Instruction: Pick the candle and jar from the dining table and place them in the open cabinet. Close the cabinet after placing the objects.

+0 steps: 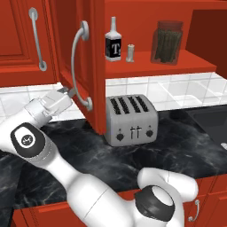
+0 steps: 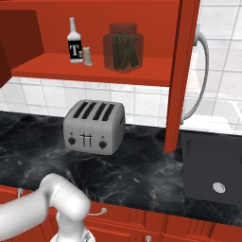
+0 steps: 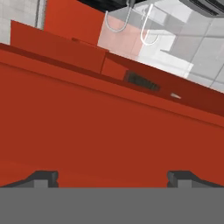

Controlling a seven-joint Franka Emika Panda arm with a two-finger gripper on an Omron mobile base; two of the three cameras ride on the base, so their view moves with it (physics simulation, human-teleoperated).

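Observation:
The red wall cabinet (image 1: 146,62) stands open. On its shelf are the glass jar (image 1: 167,42) (image 2: 124,47) with dark contents and, left of it, the small pale candle (image 1: 130,53) (image 2: 87,56). The cabinet's left door (image 1: 80,48) swings out towards me, with its long silver handle (image 1: 76,66). My gripper (image 1: 66,91) is at the outer face of that door, low beside the handle, open and holding nothing. In the hand view the gripper (image 3: 113,179) has its fingertips (image 3: 43,177) wide apart, close to a red panel (image 3: 109,131). The dining table is out of view.
A white bottle with a black label (image 1: 113,44) (image 2: 73,42) stands left of the candle. A silver toaster (image 1: 131,119) (image 2: 94,125) sits on the black marble counter (image 1: 186,146) below. The right door's edge (image 2: 182,75) and a dark sink (image 2: 212,170) are to the right.

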